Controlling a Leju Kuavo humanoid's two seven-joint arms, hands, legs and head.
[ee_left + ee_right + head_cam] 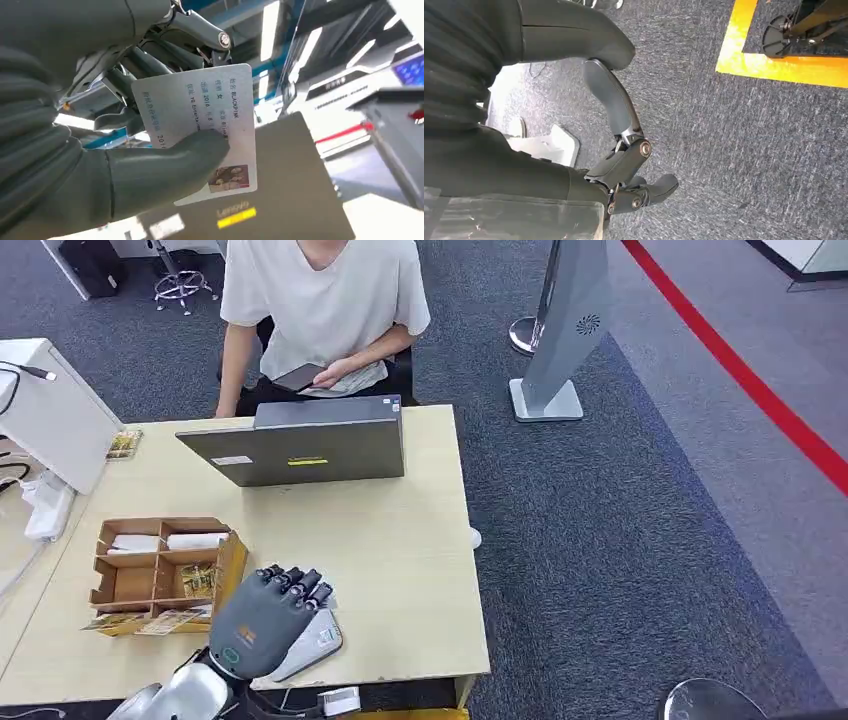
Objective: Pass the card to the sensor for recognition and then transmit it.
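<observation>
Pinching the card [200, 125] in my left hand [268, 618] near the tabletop's [400, 570] front edge; my right hand [624, 170] is hanging with fingers apart, holding nothing.

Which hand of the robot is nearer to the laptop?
Left. The left hand, holding the card, is over the table in front of the laptop. The right hand hangs over the carpet, away from the laptop.

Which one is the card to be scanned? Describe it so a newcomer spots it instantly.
Start at the wooden table with the grey laptop. At its near edge, right of the wooden organizer box, is the robot's left hand. The card is pinched under its thumb: white, with printed text and a small photo, unlike the papers lying in the box.
</observation>
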